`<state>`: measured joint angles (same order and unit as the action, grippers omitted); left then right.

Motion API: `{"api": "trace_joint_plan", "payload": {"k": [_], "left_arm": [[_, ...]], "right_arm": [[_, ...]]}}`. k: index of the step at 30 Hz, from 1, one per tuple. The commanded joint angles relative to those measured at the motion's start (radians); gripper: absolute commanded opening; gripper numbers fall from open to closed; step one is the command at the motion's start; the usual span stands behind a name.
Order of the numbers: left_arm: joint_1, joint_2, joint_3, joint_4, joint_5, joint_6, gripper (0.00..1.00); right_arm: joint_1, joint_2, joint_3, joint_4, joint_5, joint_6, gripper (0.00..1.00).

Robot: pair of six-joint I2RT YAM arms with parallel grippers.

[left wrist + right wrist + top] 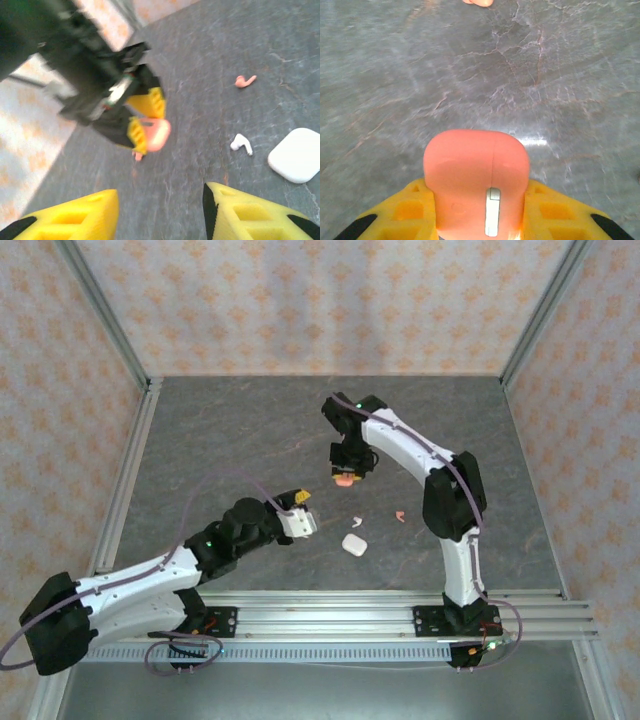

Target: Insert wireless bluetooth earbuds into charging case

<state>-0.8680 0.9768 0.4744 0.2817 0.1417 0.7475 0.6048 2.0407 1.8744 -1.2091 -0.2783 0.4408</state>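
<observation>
My right gripper [345, 476] [476, 191] is shut on a coral-pink pebble-shaped charging case [476, 175] [156, 134], held closed a little above the table. A coral-pink earbud [138, 156] [478, 2] lies just beneath and beyond it. Another coral-pink earbud [399, 515] [245, 80] lies further right. One white earbud [356, 521] [241, 143] rests beside the closed white case [354, 544] [296, 154]. My left gripper [304, 512] [160, 215] hovers open left of the white case, nothing between its yellow fingers [75, 217].
The grey stone-patterned table [230, 440] is bounded by aluminium rails and patterned walls. The right arm's forearm [410, 445] arches over the middle right. Bare tabletop lies at the back and far left.
</observation>
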Motion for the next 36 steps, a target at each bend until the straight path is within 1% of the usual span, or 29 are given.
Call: {"api": "trace_joint_plan", "payload": {"k": [1, 5, 10, 16, 19, 23, 29, 32, 36], "left_arm": [[-0.08, 0.05, 0.093, 0.03, -0.075, 0.169, 0.47], [-0.148, 0.14, 0.173, 0.054, -0.098, 0.251, 0.48], [-0.18, 0.27, 0.264, 0.055, -0.128, 0.345, 0.48], [-0.233, 0.407, 0.329, 0.089, -0.273, 0.477, 0.49], [-0.252, 0.459, 0.323, 0.149, -0.341, 0.541, 0.48], [-0.271, 0.544, 0.303, 0.299, -0.437, 0.652, 0.48], [-0.284, 0.625, 0.255, 0.556, -0.491, 0.783, 0.48], [-0.294, 0.636, 0.243, 0.612, -0.504, 0.829, 0.47], [-0.298, 0.625, 0.243, 0.591, -0.509, 0.837, 0.47]], "right_arm": [[-0.006, -0.08, 0.09, -0.243, -0.004, -0.033, 0.25], [-0.008, -0.118, 0.116, -0.3, -0.073, -0.015, 0.22], [-0.007, -0.135, 0.126, -0.361, -0.15, -0.005, 0.22], [-0.021, -0.114, 0.176, -0.441, -0.225, -0.014, 0.21], [-0.024, -0.093, 0.232, -0.479, -0.229, -0.015, 0.2], [-0.026, -0.072, 0.277, -0.509, -0.229, -0.018, 0.2], [-0.035, -0.073, 0.258, -0.488, -0.229, -0.016, 0.2], [-0.045, -0.071, 0.247, -0.48, -0.226, -0.023, 0.2], [-0.061, -0.066, 0.244, -0.471, -0.229, -0.033, 0.2]]}}
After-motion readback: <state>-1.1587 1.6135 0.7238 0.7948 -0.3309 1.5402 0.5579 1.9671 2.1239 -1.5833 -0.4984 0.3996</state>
